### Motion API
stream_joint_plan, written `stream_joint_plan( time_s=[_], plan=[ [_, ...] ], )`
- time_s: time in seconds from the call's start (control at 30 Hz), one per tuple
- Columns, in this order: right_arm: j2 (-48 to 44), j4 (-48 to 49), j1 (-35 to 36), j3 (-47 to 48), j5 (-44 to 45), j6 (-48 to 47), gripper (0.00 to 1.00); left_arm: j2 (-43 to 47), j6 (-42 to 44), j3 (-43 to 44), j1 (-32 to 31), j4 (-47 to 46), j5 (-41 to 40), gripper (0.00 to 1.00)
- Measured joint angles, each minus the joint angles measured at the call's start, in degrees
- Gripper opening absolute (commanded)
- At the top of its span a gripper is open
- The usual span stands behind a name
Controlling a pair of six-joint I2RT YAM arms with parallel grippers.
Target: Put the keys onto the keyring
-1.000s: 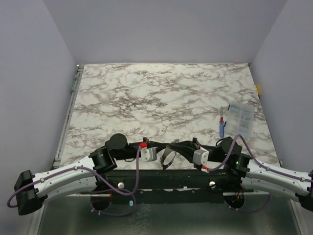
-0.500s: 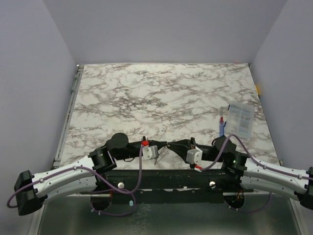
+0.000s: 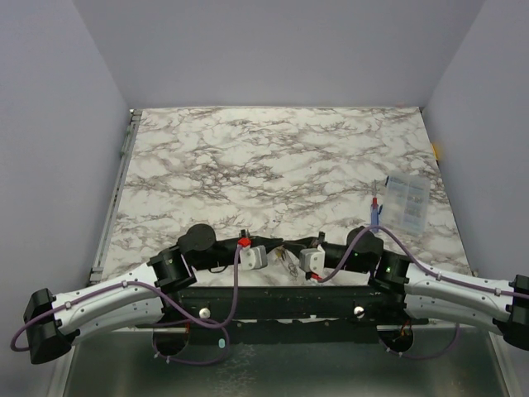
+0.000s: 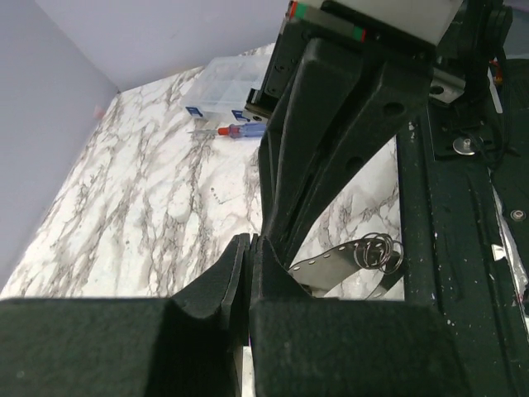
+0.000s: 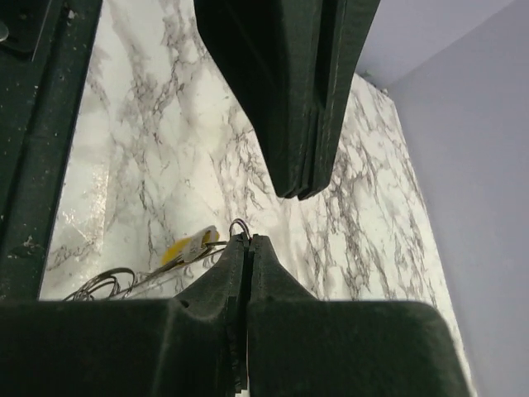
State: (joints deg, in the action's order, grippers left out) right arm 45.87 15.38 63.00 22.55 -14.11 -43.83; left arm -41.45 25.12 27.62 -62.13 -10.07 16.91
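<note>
My right gripper (image 5: 248, 240) is shut, and a thin wire loop, the keyring (image 5: 239, 225), sticks out of its tip. A flat brass-and-silver key (image 5: 188, 246) hangs from wire just left of that tip, with more wire loops (image 5: 103, 283) hanging beside it. My left gripper (image 4: 248, 246) is shut with nothing visible between its pads. In the top view the left gripper (image 3: 278, 246) and right gripper (image 3: 291, 248) meet tip to tip near the table's front edge. A silvery holed strap (image 4: 331, 263) with wire rings (image 4: 378, 251) hangs beneath them.
A blue-and-red pen-like stick (image 3: 374, 212) and a clear plastic box (image 3: 407, 201) lie at the right of the marble table (image 3: 273, 165). A black mounting rail (image 3: 273, 299) runs along the front edge, under both arms.
My right gripper has turned and come down, its tip still by the left gripper's tip. The left gripper has shifted slightly right. The strap still hangs under the tips.
</note>
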Motion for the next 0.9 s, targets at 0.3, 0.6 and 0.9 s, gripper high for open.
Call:
stream_joint_plan(
  time_s=[0.3,0.6,0.9],
  plan=[
    [-0.85,-1.27,0.0,0.0,1.01,-0.61,0.01,0.81,0.04,0.11,-0.13,-0.33,0.15,0.18],
    [-7.87,5.44,0.0,-1.68,0.94,-0.37,0.01,1.84,-0.57,0.11,-0.13,-0.96,0.22,0.33],
    [-8.28,8.83,0.0,-2.49,0.87,0.46,0.0,1.36,-3.3,0.09,0.72,-5.27,2.82,0.33]
  ],
)
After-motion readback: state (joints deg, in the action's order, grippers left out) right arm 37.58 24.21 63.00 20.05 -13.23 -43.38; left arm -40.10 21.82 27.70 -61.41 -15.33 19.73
